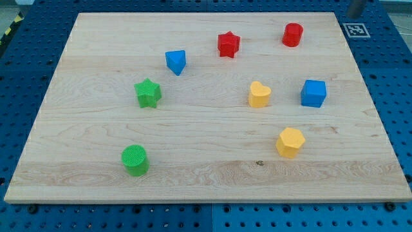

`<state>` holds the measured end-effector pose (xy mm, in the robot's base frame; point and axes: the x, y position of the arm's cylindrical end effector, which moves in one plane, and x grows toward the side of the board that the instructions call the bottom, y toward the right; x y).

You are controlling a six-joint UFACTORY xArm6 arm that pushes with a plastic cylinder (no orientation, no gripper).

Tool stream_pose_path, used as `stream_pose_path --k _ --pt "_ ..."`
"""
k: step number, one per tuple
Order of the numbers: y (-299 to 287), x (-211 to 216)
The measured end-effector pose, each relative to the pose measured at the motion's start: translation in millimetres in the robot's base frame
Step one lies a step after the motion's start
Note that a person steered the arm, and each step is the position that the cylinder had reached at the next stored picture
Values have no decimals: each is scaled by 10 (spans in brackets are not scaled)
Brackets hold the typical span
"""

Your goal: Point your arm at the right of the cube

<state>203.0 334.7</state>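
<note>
A: Layout? Wooden desk (206,187) carries scattered blocks; the blue cube (313,93) lies toward 3 o'clock, the yellow heart (259,94) at its 9 o'clock.

B: My tip? Visible at the top right; no fingers, so their state cannot be told.

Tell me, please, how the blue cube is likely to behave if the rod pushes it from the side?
The blue cube sits flat on the smooth wooden board, so it should probably slide rather than roll or tip. It looks rigid. An off-centre push would likely turn it. My tip is visible in this view.
</note>
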Motion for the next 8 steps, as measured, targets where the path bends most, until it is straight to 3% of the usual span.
stream_pose_path --k 4,6,8 --pt "4 -68" --pt "85 414" --pt "85 501"
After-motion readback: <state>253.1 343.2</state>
